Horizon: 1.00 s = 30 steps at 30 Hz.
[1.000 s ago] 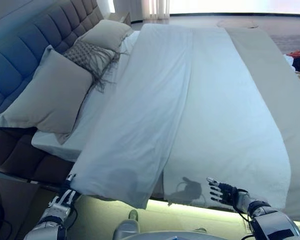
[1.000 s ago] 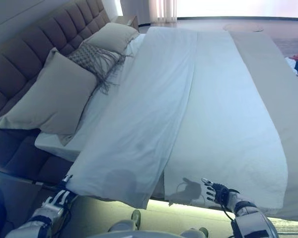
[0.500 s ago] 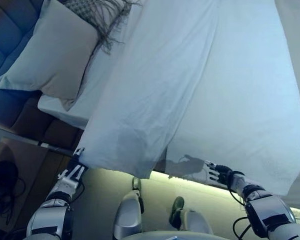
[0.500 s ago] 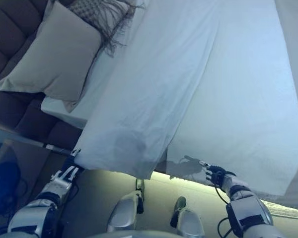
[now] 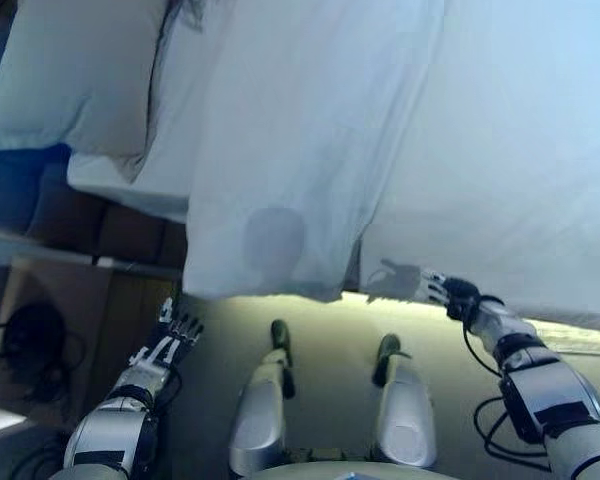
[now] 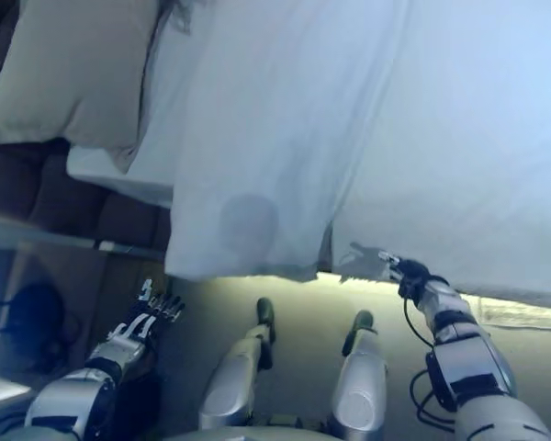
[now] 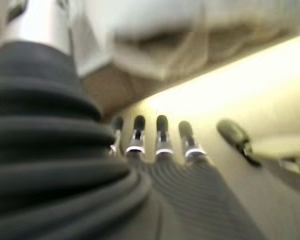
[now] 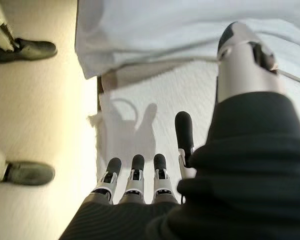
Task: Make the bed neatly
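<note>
The white duvet (image 5: pixel 300 150) lies folded back along the bed, and its doubled flap hangs over the near side edge. Beside it the white textured cover (image 5: pixel 510 170) lies flat, showing also in the right wrist view (image 8: pixel 155 105). My right hand (image 5: pixel 432 288) is open, its fingers (image 8: pixel 135 170) straight and reaching onto the cover's near edge just beside the flap. My left hand (image 5: pixel 172 332) is open too, low by the floor beneath the flap's hanging corner and apart from it; its fingers (image 7: pixel 160 135) point at the bed's base.
A beige pillow (image 5: pixel 70 70) leans at the head of the bed against the dark padded headboard (image 5: pixel 40 200). A wooden bedside surface (image 5: pixel 40 300) stands at the left. A lit strip (image 5: pixel 570 335) runs under the bed's side.
The camera has tilted down, so the bed has slid up in the picture. My right hand has sunk a little, still at the cover's edge. My left hand has opened, let go of the flap's corner and moved down.
</note>
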Motion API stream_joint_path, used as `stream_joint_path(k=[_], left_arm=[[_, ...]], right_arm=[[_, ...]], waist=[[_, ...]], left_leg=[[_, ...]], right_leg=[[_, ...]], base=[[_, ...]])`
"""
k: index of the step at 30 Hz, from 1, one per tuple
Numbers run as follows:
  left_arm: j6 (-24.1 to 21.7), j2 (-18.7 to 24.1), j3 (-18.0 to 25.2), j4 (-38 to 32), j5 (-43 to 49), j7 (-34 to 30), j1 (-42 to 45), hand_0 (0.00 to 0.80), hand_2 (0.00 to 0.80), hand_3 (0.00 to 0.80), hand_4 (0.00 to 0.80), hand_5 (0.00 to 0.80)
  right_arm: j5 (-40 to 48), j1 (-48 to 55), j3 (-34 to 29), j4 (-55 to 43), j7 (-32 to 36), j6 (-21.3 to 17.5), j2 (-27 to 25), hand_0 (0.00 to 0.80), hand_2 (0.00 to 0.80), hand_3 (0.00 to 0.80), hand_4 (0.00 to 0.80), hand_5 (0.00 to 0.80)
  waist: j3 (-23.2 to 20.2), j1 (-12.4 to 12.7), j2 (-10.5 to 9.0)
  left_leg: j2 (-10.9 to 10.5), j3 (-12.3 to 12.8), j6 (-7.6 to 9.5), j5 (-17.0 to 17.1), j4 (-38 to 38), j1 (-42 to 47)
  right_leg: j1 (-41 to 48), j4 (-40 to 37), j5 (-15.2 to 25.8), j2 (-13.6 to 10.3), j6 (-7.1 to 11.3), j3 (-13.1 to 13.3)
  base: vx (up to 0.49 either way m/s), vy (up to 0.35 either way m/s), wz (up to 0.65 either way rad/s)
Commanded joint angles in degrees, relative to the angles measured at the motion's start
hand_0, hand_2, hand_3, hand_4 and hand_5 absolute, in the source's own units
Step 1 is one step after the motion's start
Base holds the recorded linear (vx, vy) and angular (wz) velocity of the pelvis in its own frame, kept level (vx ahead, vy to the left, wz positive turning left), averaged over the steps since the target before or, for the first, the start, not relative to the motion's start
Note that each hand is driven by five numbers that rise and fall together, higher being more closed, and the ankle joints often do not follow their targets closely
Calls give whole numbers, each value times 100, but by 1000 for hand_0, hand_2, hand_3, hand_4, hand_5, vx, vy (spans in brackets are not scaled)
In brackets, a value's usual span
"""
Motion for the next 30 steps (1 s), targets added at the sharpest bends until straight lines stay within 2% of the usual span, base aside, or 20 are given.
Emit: stream_joint_path(k=[1,10,17,20,21,25,30], left_arm=[[27,-26,-51,-200,-265,-28,-268,0,0,0,0,0],[202,-107,-162,-482,-222,-63,-6,0,0,0,0,0],[24,-263,-356,-1053,-468,-300,202,0,0,0,0,0],[-55,-323,-507,-1379,-535,-394,265,0,0,0,0,0],[-82,-339,-595,-1459,-574,-407,296,0,0,0,0,0],[-157,-334,-774,-1771,-771,-349,304,0,0,0,0,0],[-162,-287,-842,-1983,-905,-395,329,0,0,0,0,0]], right_arm=[[191,-533,53,35,-237,-174,-25,0,0,0,0,0],[-71,-947,246,17,-535,-178,17,0,0,0,0,0],[-251,-1352,548,38,-658,-78,-31,0,0,0,0,0],[-302,-1482,620,40,-561,-103,-36,0,0,0,0,0],[-330,-1517,656,50,-502,-93,-34,0,0,0,0,0],[-370,-1673,862,-60,-369,-46,-5,0,0,0,0,0],[-377,-1762,1054,-223,-150,18,76,0,0,0,0,0]], waist=[[287,74,-212],[287,360,-136],[287,594,31],[287,686,117],[287,713,147],[287,791,240],[287,854,254]], left_leg=[[45,-166,118,-875,1222,-226],[-54,-280,308,-1076,1906,-1246],[-186,-337,389,-1025,1979,-1783],[-272,-370,426,-1007,1974,-1975],[-302,-400,403,-1156,2023,-1935],[-446,-360,463,-1075,1934,-2138],[-512,-384,484,-1052,1938,-2263]], right_leg=[[9,-468,591,-70,133,128],[-744,-6,602,-236,180,150],[-1249,220,655,-330,259,160],[-1456,281,693,-374,300,170],[-1440,370,562,-382,376,227],[-1657,421,612,-383,411,241],[-1740,384,659,-381,430,246]], base=[[-149,75,-5],[-83,34,2],[-21,56,10],[30,43,23],[88,43,26],[41,55,19],[39,50,13]])
